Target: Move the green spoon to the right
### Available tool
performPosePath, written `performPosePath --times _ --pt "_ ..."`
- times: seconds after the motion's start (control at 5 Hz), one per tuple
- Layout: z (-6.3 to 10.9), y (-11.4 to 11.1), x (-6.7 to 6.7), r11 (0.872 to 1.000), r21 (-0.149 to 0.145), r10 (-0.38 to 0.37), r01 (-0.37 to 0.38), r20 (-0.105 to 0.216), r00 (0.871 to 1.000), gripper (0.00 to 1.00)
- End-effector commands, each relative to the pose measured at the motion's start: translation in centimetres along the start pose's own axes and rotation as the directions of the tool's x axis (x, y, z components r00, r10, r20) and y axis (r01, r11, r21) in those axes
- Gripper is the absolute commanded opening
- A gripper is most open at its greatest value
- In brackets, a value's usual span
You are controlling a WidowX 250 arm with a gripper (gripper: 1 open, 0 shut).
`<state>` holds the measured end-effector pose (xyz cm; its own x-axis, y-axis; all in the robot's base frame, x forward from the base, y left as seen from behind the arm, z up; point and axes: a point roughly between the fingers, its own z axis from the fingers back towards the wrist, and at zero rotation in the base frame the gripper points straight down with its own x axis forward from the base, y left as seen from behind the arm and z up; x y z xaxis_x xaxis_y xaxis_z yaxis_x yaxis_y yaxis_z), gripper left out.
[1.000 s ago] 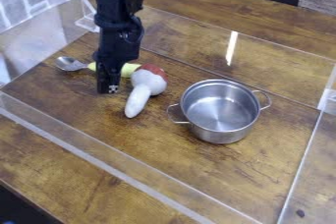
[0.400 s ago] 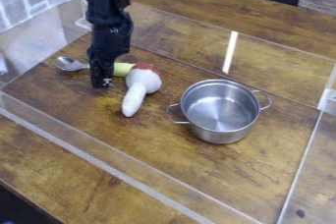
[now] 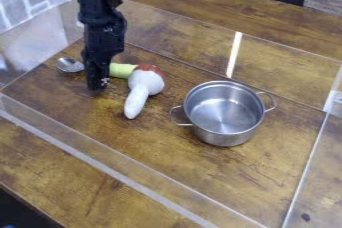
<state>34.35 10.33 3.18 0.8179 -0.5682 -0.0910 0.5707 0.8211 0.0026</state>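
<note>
The green spoon lies on the wooden table at the left, its silver bowl (image 3: 67,65) pointing left and its yellow-green handle (image 3: 123,69) pointing right. My black gripper (image 3: 96,81) points straight down and covers the middle of the spoon, with its tips low at the table. Its fingers look shut. I cannot tell whether they touch the handle, and nothing shows gripped between them.
A white mushroom-shaped toy (image 3: 138,98) with a reddish tip lies just right of the spoon's handle. A steel pot (image 3: 223,111) stands further right. Clear plastic walls (image 3: 160,187) fence the table on the front and sides.
My gripper has slid left along the spoon's handle. The spoon and pot have stayed where they were, but the toy has shifted slightly left.
</note>
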Motion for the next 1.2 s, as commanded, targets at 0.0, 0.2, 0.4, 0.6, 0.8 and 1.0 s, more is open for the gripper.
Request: performPosePath --times 0.0,0.2,0.4,0.6,0.8,1.0 --pt "2.5 2.5 -0.3 1.000 0.031 -0.007 0.005 0.046 0.999 0.00" --pt "2.7 3.4 -0.3 0.999 0.025 -0.045 0.044 0.052 0.998 0.00" --pt "1.8 3.2 0.6 0.998 0.012 -0.065 0.064 0.066 0.996 0.00" --pt "2.8 3.0 -0.5 0.994 0.023 -0.112 0.111 0.069 0.991 0.00" --pt "3.8 3.0 -1.7 0.987 0.034 -0.161 0.159 0.069 0.985 0.00" --pt "5.9 2.5 -1.2 0.982 0.052 -0.182 0.179 0.066 0.981 0.00"
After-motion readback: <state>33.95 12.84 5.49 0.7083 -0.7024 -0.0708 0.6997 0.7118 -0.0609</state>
